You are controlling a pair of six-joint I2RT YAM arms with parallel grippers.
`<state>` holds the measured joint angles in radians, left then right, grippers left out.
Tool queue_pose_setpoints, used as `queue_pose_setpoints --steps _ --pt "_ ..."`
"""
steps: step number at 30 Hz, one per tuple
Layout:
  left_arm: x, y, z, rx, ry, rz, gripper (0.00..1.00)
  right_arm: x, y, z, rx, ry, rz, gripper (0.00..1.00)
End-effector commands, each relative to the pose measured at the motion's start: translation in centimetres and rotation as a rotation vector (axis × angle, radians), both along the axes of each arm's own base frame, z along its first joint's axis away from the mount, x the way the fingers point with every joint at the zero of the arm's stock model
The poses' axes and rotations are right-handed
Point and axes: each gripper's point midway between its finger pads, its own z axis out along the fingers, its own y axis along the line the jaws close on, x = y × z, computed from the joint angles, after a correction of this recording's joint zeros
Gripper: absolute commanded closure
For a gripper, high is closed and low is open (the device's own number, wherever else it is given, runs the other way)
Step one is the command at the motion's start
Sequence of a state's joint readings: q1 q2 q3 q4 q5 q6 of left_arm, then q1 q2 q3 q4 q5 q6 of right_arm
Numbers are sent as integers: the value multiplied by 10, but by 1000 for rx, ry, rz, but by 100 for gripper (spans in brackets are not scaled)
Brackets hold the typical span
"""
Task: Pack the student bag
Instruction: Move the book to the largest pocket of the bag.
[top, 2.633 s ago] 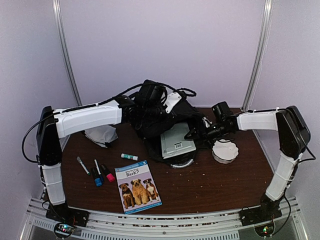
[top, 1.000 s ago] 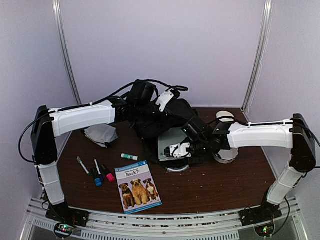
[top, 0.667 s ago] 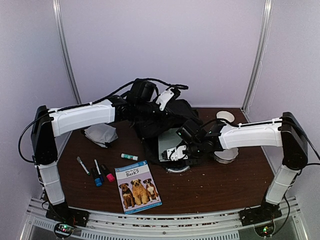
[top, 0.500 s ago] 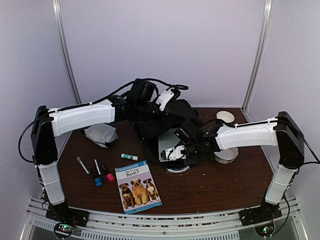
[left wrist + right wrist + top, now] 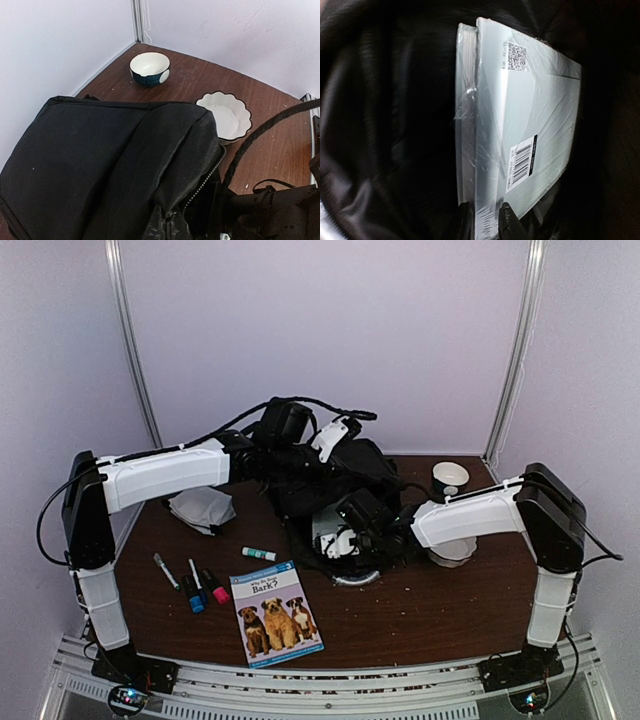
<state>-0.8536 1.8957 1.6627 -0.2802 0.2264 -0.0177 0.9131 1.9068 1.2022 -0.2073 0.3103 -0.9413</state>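
The student bag (image 5: 330, 475) is a big black backpack at the table's back centre, its top lifted by my left gripper (image 5: 288, 430), which is shut on the bag's fabric. In the left wrist view the bag (image 5: 100, 165) fills the lower frame, fabric bunched next to an open zipper. My right gripper (image 5: 345, 532) reaches from the right into the bag's mouth. In the right wrist view its fingers (image 5: 465, 220) press on both sides of a shrink-wrapped grey pack of notebooks (image 5: 530, 115), with the dark bag interior (image 5: 385, 125) around it.
On the table front left lie a dog book (image 5: 275, 613), a glue stick (image 5: 258, 554) and markers (image 5: 195, 585). A grey cloth (image 5: 200, 508) sits at left. A dark bowl (image 5: 449, 478) and a white scalloped plate (image 5: 455, 550) stand at right.
My right arm has slid left, lowering its open gripper into the bag's mouth, and its jaws have narrowed onto the wrapped pack's edge. The left arm has held still.
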Motion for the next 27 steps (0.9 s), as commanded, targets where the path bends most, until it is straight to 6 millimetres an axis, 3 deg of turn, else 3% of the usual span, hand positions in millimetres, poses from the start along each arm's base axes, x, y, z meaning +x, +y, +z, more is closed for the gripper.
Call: queue_pose_setpoints --steps 1,11,27 --pt "-12 -9 97 -216 -154 -77 100 38 12 25 39 -200 -45 81" --pt "-16 -8 95 -215 -148 -94 100 70 9 9 -1 -263 -72 82" --pt "-20 -8 92 -212 -137 -107 100 80 -3 -13 -27 -243 -105 83"
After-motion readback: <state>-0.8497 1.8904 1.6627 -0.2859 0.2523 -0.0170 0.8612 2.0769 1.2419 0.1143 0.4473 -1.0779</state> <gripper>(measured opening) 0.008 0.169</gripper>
